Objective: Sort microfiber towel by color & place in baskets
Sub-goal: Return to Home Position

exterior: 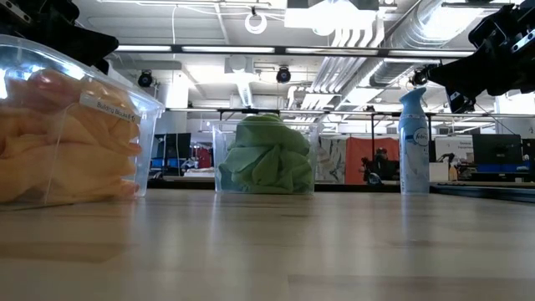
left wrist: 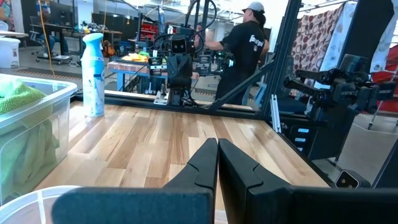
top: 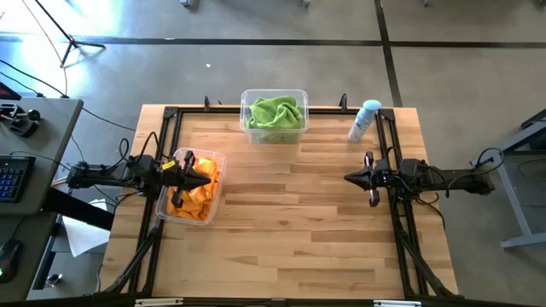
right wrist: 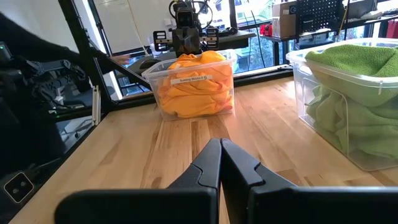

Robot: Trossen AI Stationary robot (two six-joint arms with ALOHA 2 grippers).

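My left pincer [top: 207,177] pressed together over the orange towels [top: 189,199] in the left-edge basket [top: 162,210], my right pincer [top: 346,177] pressed together near the tabletop's [top: 290,243] right edge, green towels [top: 275,111] in the far-edge basket [top: 304,95].

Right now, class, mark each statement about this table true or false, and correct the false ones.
1. The green towels fill the far bin. True.
2. The orange towels lie loose on the table. False: they sit in the left bin.
3. The bottle stands on the table, outside both bins. True.
4. The right gripper hangs over the orange towels. False: the left gripper does; the right one is over bare wood.
5. Both grippers are open. False: both are shut and hold nothing.
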